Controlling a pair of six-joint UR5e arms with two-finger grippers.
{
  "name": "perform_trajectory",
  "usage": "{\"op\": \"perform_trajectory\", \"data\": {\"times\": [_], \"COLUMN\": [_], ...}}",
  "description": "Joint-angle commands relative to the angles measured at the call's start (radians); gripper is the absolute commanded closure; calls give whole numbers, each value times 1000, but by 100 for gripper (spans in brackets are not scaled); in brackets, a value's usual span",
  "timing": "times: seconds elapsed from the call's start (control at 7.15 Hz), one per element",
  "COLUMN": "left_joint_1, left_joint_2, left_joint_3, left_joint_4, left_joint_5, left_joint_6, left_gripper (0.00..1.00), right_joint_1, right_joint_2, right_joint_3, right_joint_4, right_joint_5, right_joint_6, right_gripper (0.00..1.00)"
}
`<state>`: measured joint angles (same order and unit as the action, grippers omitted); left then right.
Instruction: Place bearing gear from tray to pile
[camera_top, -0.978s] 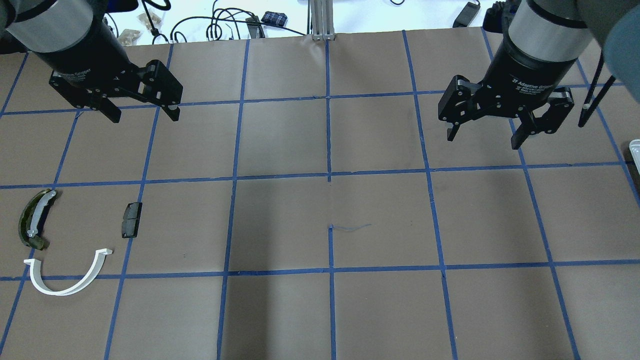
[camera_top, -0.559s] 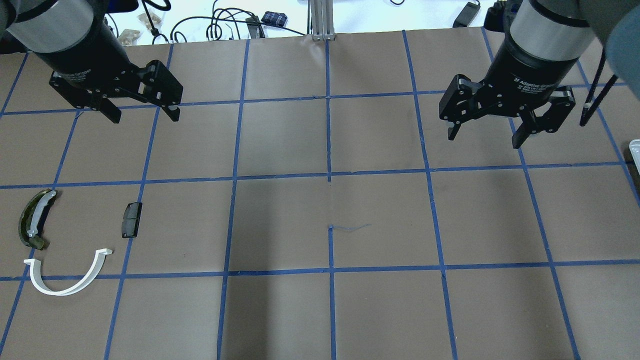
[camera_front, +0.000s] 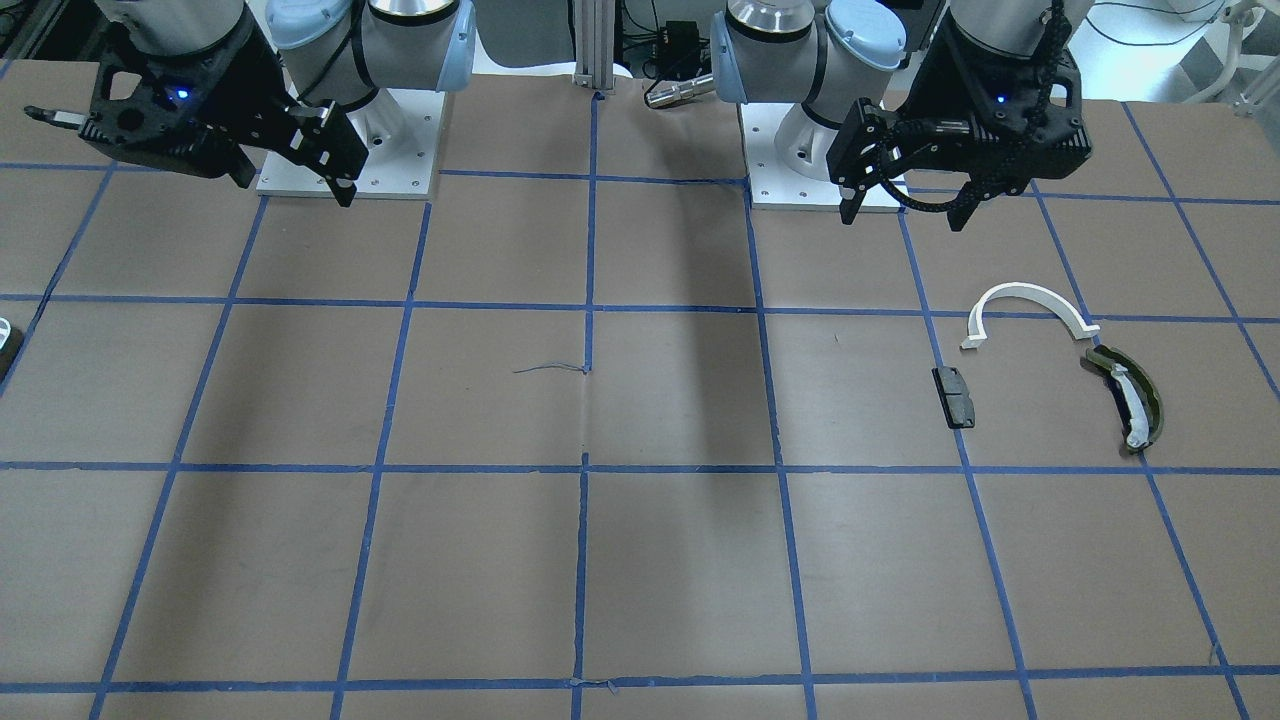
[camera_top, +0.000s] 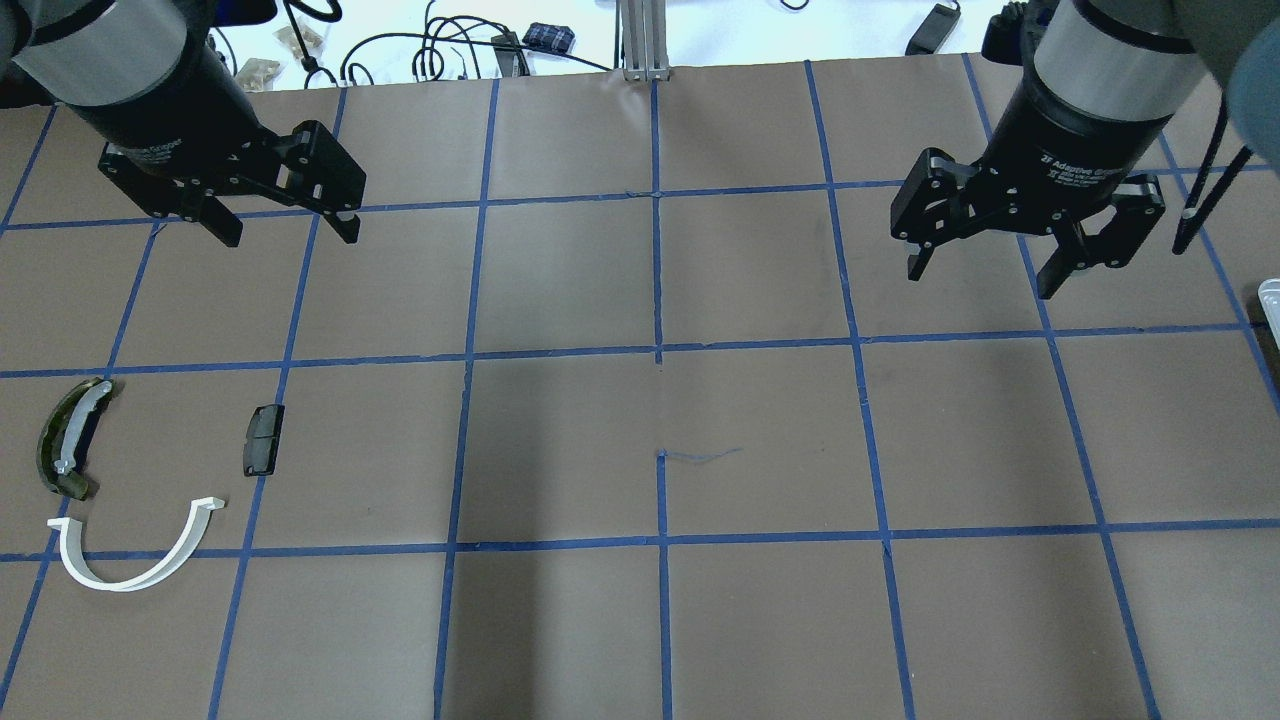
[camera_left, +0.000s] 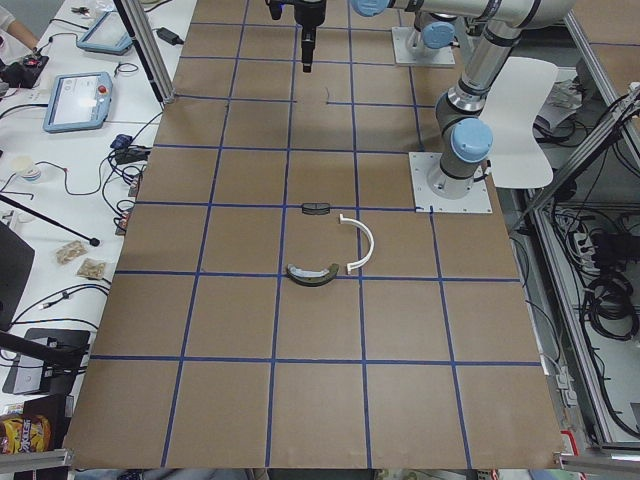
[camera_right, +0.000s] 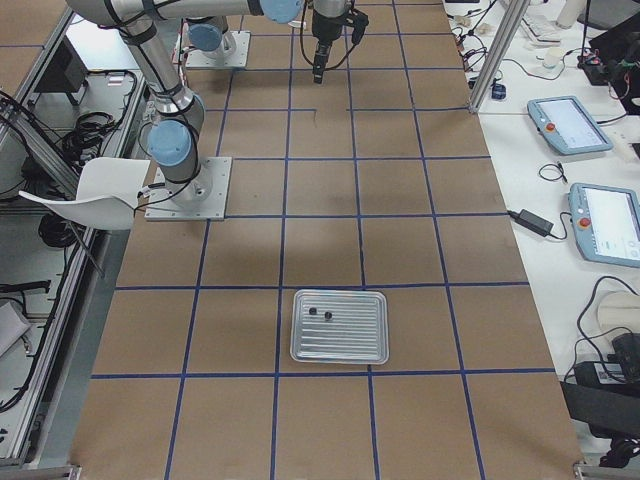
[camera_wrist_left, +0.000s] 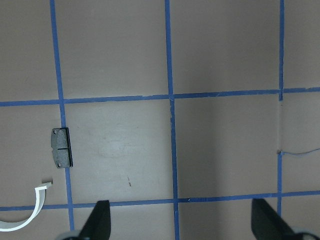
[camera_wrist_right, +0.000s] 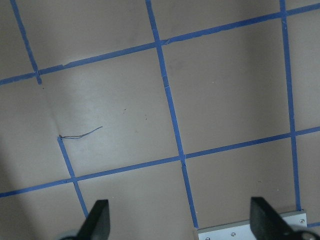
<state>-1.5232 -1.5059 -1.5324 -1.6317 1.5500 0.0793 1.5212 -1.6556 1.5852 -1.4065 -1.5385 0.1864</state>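
The metal tray (camera_right: 338, 350) lies near the table's right end, and two small dark parts (camera_right: 312, 311) rest on it, too small to name. Its edge shows in the overhead view (camera_top: 1271, 297). The pile lies at the left: a white half-ring (camera_top: 135, 565), an olive curved piece (camera_top: 62, 440) and a dark grey block (camera_top: 263, 440). My left gripper (camera_top: 290, 237) is open and empty, high above the table behind the pile. My right gripper (camera_top: 980, 282) is open and empty, left of the tray.
Blue tape lines grid the brown table (camera_top: 660, 600). Cables and tablets lie beyond the far edge (camera_top: 450, 45). In the front-facing view the arm bases (camera_front: 350, 150) stand at the top and the pile's block (camera_front: 955, 397) lies at the right.
My right gripper has shifted a little to the right, toward the tray. The left gripper and the pile have not moved.
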Motion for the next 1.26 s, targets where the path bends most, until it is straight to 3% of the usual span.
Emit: {"op": "perform_trajectory", "data": {"times": [0.0,0.56,0.7,0.84,1.12], "left_joint_1": [0,0,0,0,0], "left_joint_2": [0,1,1,1,1], "left_joint_3": [0,0,0,0,0], "left_joint_4": [1,1,0,0,0], "left_joint_5": [-1,1,1,-1,1], "left_joint_6": [0,0,0,0,0], "left_gripper": [0,0,0,0,0], "right_joint_1": [-144,-491,-560,-625,-748], "right_joint_2": [-1,65,121,191,272], "right_joint_3": [-4,4,-1,-4,-2], "right_joint_4": [3,-28,-104,-138,-245], "right_joint_5": [-11,-9,-34,-119,-123], "right_joint_6": [-19,-351,-410,-476,-669], "right_gripper": [0,0,0,0,0]}}
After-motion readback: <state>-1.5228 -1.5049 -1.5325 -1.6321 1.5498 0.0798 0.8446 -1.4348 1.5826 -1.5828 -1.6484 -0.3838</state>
